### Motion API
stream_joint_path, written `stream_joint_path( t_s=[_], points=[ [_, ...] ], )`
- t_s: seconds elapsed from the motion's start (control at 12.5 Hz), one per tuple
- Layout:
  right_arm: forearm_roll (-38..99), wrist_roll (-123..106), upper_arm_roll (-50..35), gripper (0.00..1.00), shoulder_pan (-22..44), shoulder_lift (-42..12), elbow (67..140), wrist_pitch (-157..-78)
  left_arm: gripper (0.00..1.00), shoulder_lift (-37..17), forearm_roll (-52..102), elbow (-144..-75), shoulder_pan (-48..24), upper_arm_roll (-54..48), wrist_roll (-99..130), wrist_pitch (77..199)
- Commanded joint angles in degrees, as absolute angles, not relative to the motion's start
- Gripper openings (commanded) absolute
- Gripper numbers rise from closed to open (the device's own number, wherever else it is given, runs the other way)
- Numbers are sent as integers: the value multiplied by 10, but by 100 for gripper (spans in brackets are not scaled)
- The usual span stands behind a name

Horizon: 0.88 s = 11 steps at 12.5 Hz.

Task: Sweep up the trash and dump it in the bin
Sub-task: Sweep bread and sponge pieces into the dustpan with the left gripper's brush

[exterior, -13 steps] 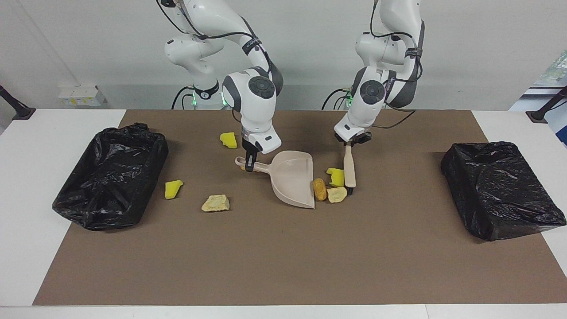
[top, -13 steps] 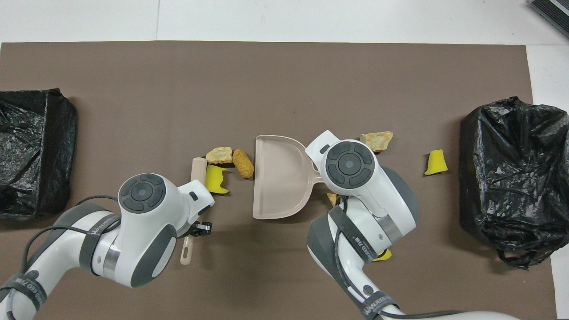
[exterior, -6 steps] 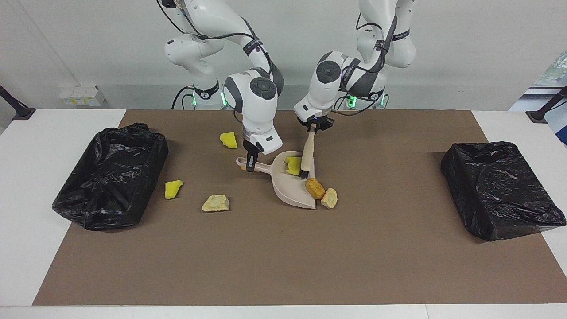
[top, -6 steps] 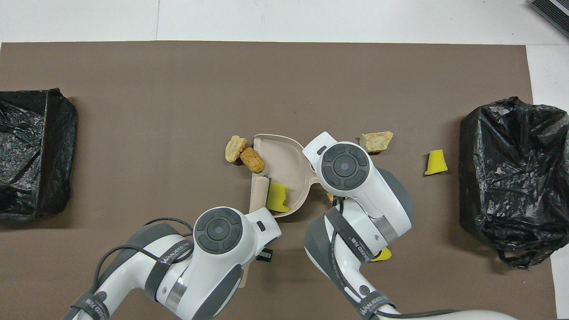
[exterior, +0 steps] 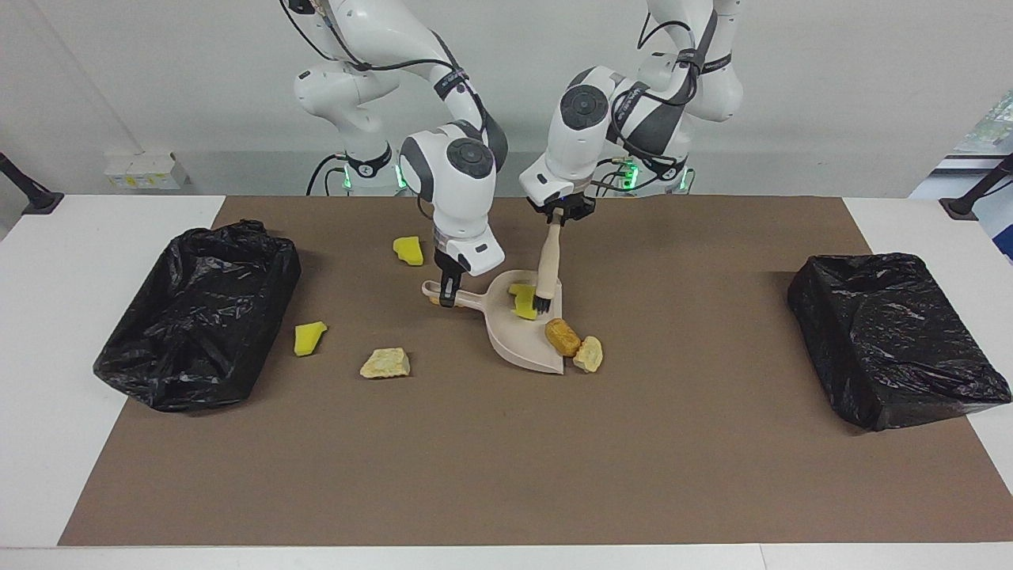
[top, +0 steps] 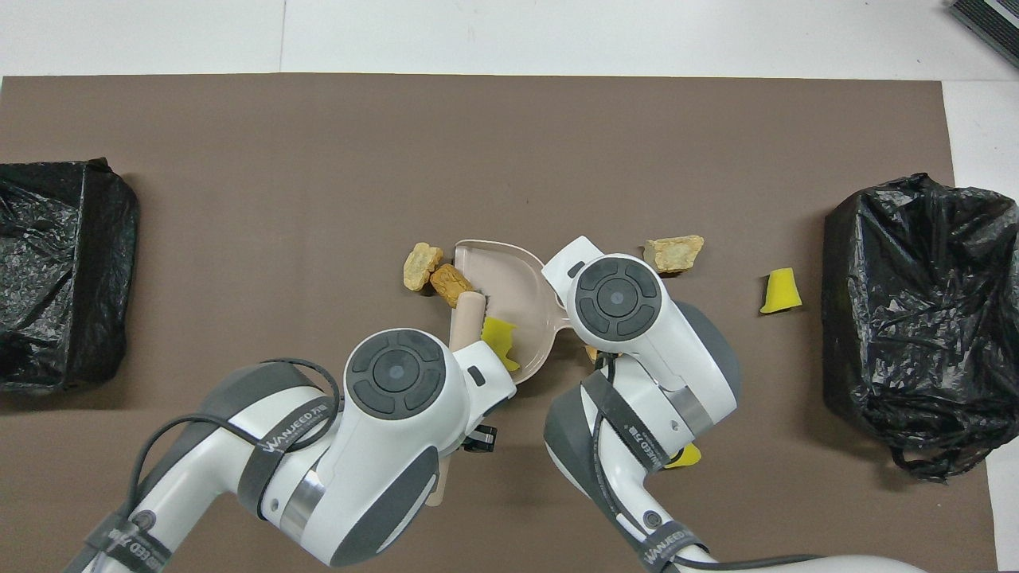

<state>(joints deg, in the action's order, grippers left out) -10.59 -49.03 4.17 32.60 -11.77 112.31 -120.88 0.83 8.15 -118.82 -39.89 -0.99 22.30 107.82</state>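
With the right gripper (exterior: pixel 448 294) clamped on the dustpan (exterior: pixel 518 332) handle and the left gripper (exterior: pixel 560 219) pinching the brush (exterior: pixel 548 273), 1 yellow chunk (exterior: pixel 522 302) lies in the pan; the next stroke should draw the 2 tan lumps (exterior: pixel 574 344) at its lip squarely inward.

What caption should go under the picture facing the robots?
Left claw brushes a yellow sponge piece into the dustpan held by the right claw.

You've got a brown mat (exterior: pixel 506 459) covering the white surface (exterior: pixel 55 475), a wall socket (exterior: pixel 146 170) by the right arm's end, and a dark stand (exterior: pixel 28 194) there too.
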Motion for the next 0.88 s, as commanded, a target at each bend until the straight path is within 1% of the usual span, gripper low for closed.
stream_joint_path(
  t_s=[0.0,0.24,0.48,0.64,0.8],
  points=[
    [-116,-462,38,0,323,-124,1124,-1221,0,-9,45,-1169,-343,-11,194,1081],
    [-116,-469,37,0,316,-126,1124,-1229,0,-37,26,-1161,-266,-11,104,1146],
    [-115,-465,38,0,321,-127,1121,-1224,0,-124,-8,-1093,-224,-11,63,1153],
    [-115,-462,38,0,322,-127,1122,-1220,0,-130,-7,-1097,-210,-11,24,1157],
    [-115,-461,38,0,323,-126,1122,-1217,0,-127,-7,-1117,-219,-12,18,1148]
  ],
)
